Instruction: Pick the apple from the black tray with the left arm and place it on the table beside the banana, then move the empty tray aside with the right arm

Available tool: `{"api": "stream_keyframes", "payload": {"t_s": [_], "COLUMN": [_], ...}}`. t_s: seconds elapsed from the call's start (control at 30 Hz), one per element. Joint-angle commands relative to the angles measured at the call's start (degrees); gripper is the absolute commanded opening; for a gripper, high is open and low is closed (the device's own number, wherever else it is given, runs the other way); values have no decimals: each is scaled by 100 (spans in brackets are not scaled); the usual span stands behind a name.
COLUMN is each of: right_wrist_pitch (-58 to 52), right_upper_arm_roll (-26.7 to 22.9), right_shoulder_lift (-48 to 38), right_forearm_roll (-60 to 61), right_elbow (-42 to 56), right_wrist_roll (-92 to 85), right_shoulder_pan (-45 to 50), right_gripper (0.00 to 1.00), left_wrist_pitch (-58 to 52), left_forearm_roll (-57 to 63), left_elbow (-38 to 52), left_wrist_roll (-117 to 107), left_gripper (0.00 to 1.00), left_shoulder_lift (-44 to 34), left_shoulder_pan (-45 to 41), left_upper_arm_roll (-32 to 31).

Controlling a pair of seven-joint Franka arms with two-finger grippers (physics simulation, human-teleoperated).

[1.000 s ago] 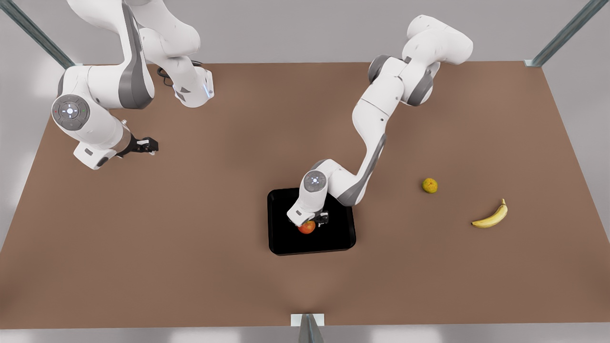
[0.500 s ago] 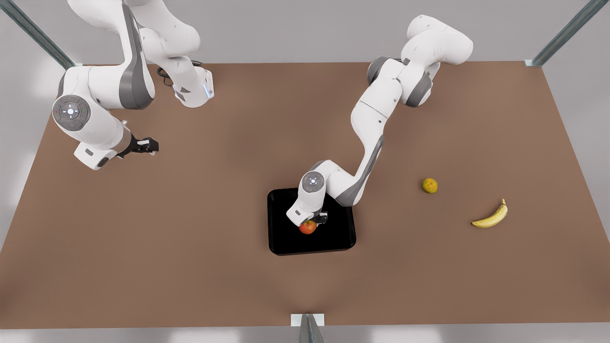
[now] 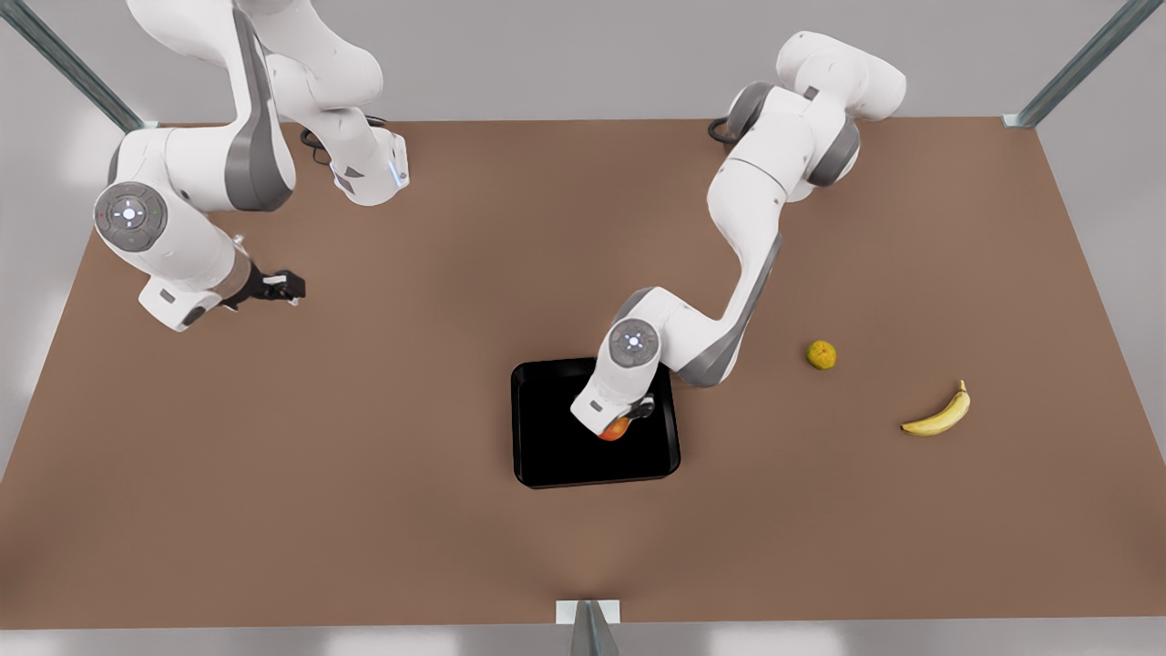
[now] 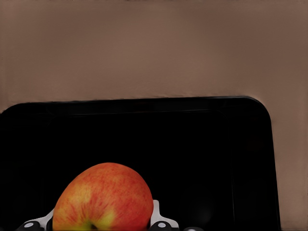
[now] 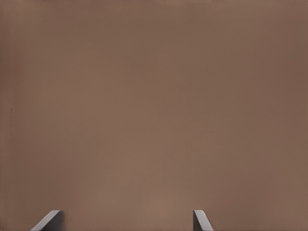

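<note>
A: Where was the apple (image 3: 616,429)?
B: Pinched in the left claw (image 3: 627,421), over the black tray (image 3: 556,456), toward its 3 o'clock side.
A: And the banana (image 3: 936,415)?
B: On the table (image 3: 364,456), well apart at 3 o'clock from the tray.
A: The right claw (image 3: 284,288)?
B: Waiting at 10 o'clock, fingers (image 5: 48,221) spread above bare table.

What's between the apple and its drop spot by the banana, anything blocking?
Nothing sits on the direct path. The left pincer holds the apple over the black tray; bare table runs to the banana. A small yellow-green fruit lies just off that path.
</note>
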Motion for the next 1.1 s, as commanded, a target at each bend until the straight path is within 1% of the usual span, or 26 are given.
{"api": "stream_keyframes", "payload": {"t_s": [0.0,0.03,0.1,0.13,0.17,0.2,0.23,0.27,0.33,0.4,0.5,0.53,0.6,0.67,0.73,0.77,0.87,0.93,1.07], "right_wrist_pitch": [272,377,413,719,896,896,896,940,1888,2486,3216,3383,3664,3709,3709,3709,3709,3928,3955], "right_upper_arm_roll": [279,411,420,420,446,446,446,455,420,402,429,446,464,472,472,472,472,472,481], "right_shoulder_lift": [82,249,679,907,1241,1768,2138,2332,2710,3044,3369,3466,3615,3844,3993,4063,4257,4345,4512], "right_forearm_roll": [271,280,666,675,658,658,666,666,974,1018,1027,1027,1027,1018,930,676,543,561,561], "right_elbow": [91,205,478,548,793,1408,1778,1910,1972,1990,1990,1990,2034,2297,2289,2289,2289,2289,2289], "right_wrist_roll": [2003,2444,2629,2813,3198,3647,3754,3596,3016,2866,2884,3024,3200,3464,3394,3402,3394,3323,3271], "right_shoulder_pan": [1144,1346,1391,1513,1733,1996,2120,2111,1918,1795,1742,1751,1786,1909,1918,1918,1935,1953,1953], "right_gripper": [100,100,100,100,100,100,100,100,100,100,100,100,100,100,100,100,100,100,100], "left_wrist_pitch": [-694,-852,-1151,-1300,-1397,-1555,-1669,-1871,-2258,-2575,-3163,-3286,-3304,-3304,-3392,-3392,-3383,-3375,-3199], "left_forearm_roll": [15,15,24,33,33,15,6,-2,-2,33,42,33,15,42,50,59,226,358,587], "left_elbow": [0,0,8,0,0,0,0,-18,-27,-44,-176,-185,-264,-492,-747,-897,-1503,-1644,-1960], "left_wrist_roll": [210,315,350,368,429,614,763,992,1168,1458,1783,1853,1888,2003,2170,2293,2574,2653,2653], "left_gripper": [80,80,81,81,81,81,81,80,80,80,79,77,77,77,76,76,75,74,74], "left_shoulder_lift": [-121,-201,-376,-499,-578,-666,-719,-798,-834,-851,-860,-877,-904,-913,-913,-948,-1185,-1168,-1088], "left_shoulder_pan": [109,215,373,504,592,733,847,979,1251,1445,1682,1718,1788,1920,2095,2210,2544,2632,2737], "left_upper_arm_roll": [-36,-36,-36,-45,-45,-45,-53,-62,-62,-45,-36,-36,-36,-36,-19,-19,-10,-10,-19]}}
